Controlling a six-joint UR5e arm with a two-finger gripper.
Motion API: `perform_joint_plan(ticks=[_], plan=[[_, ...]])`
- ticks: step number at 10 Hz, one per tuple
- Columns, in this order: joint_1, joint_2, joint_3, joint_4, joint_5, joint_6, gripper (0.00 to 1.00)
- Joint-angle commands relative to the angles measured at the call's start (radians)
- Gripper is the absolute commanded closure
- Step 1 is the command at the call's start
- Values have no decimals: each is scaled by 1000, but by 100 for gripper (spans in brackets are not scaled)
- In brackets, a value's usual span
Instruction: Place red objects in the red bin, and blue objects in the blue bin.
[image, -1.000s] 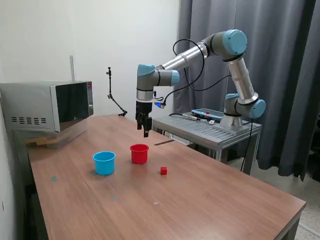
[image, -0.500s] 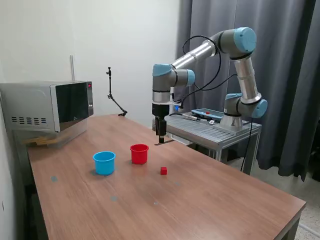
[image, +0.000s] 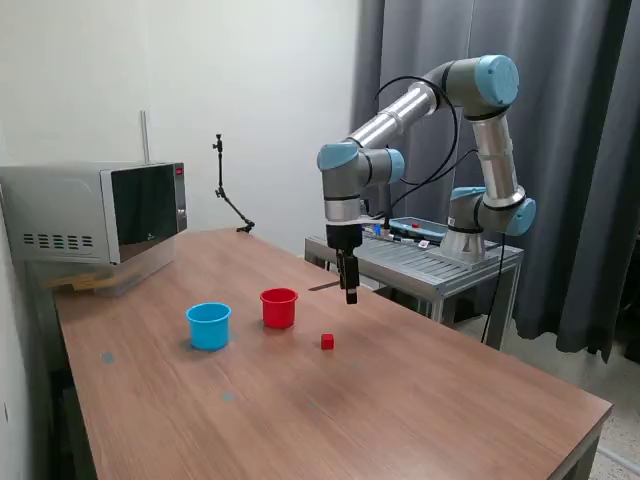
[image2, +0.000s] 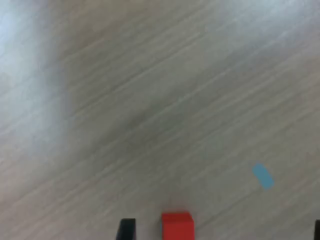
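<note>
One red cube (image: 327, 342) is all that lies loose on the surface (image: 420, 400) in the exterior view; it sits just to that view's right of the red cup (image: 279, 307) and a little nearer the camera, apart from it. The light blue cup (image: 208, 325) stands to the left of the red one. No dark blue cubes show anywhere on the wood, and neither cup's inside can be seen, so I judge the blue sorting and one red cube are probably done, leaving this last red cube to go into the red cup. The tool (image: 349, 293) hangs above the surface, beyond and above the cube, holding nothing that can be seen. In the wrist view the cube (image2: 176, 226) appears at the frame's edge beside one dark finger (image2: 126, 229), with a small blue mark (image2: 262, 176) on the wood. The jaws are spread wide.
</note>
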Motion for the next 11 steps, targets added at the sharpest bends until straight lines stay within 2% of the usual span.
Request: perform_joint_plan(ticks=[1,4,7,11], plan=[[2,1,44,-19,4,-9,0],[-22,4,55,-50,-5,-104,0],[-38,53,16,-68,0,-192,0],[-38,113,-52,-65,6,-215,0]])
